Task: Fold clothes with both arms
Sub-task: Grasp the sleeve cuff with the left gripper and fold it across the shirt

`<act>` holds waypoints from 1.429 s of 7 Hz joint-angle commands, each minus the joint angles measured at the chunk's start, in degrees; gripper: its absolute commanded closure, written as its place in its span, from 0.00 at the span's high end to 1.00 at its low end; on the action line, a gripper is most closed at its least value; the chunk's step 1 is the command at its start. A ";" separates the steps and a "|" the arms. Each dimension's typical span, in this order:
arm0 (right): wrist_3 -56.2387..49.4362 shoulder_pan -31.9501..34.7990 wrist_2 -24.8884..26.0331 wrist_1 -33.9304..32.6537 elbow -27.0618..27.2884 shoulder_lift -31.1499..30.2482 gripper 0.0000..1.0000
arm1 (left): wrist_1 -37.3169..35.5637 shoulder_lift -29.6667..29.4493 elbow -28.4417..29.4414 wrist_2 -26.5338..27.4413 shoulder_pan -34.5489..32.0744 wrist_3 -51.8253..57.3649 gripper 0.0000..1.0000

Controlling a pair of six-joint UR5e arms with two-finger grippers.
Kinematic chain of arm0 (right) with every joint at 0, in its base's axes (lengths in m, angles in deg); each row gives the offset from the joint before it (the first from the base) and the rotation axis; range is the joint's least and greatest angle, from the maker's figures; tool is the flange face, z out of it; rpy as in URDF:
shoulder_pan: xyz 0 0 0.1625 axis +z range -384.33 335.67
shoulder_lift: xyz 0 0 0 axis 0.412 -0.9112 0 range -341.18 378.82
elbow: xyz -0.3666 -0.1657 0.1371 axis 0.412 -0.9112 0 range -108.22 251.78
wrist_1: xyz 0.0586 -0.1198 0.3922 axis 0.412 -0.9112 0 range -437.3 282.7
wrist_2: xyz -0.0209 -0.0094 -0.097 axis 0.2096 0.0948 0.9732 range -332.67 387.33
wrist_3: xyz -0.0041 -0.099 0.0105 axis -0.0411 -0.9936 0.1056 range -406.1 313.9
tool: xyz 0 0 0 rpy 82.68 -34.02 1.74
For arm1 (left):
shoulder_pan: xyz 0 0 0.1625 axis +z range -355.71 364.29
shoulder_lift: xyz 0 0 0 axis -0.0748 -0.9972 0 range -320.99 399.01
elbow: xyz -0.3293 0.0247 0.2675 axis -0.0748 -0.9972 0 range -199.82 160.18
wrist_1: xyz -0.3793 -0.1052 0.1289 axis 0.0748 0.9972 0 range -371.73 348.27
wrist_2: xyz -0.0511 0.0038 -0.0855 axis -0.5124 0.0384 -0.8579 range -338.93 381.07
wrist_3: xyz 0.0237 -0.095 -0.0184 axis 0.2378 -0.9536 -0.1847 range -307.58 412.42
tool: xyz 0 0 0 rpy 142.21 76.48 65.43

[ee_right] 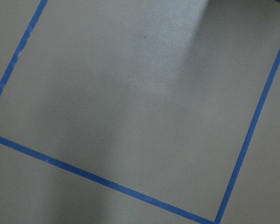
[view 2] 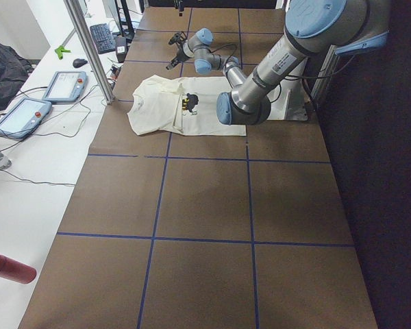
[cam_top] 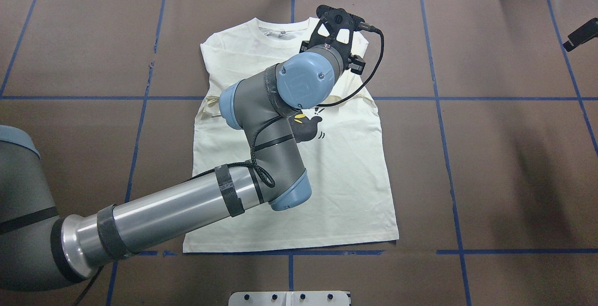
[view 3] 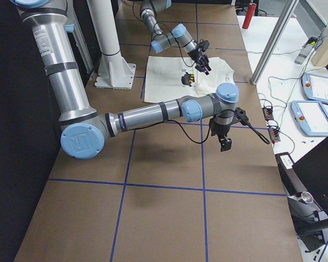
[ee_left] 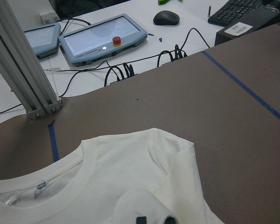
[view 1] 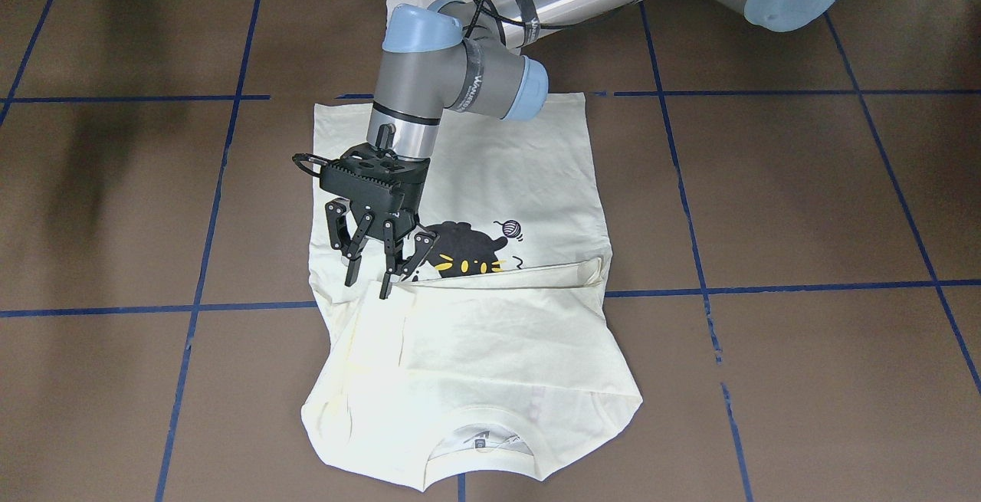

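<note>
— What takes up most of the scene?
— A brown counter (cam_top: 514,166) gridded with blue tape (cam_top: 490,98). At its middle lies the cream shirt (cam_top: 345,180), print up, hem toward the robot's base and collar (view 1: 479,441) toward the operators' side. Its upper part is folded. A layer of cloth crosses the chest and covers the lower half of the black cat (view 1: 464,253), while the yarn ball (view 1: 510,230) shows.

— And the arms?
— The left arm (cam_top: 177,203) reaches across the shirt, and from overhead its wrist hides most of the print. The left gripper (view 1: 375,283) points down at the end of that folded layer, jaws apart, tips well above the cloth. They do not touch it, and its own camera shows only a bulge of fabric there. The right arm (view 3: 147,114) stretches out well apart from the shirt. The right gripper (view 3: 224,146) looks small and side-on, so I cannot tell whether its jaws are apart or together.

— Anything beyond the counter?
— Control pendants (ee_left: 102,39), a mouse (ee_left: 166,17), and a keyboard (ee_left: 233,11) cut off by the frame.
</note>
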State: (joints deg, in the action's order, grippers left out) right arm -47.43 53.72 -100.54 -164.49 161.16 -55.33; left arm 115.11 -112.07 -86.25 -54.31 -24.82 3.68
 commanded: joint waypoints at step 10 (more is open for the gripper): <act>49.00 -17.46 2.79 0.18 23.52 -2.66 1.00 | -11.52 24.46 -30.03 -22.09 -5.70 -1.36 1.00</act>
State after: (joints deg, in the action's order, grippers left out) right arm -4.76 39.55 -99.70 -164.32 180.92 -56.83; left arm 104.05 -93.35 -110.73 -75.96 -30.35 2.31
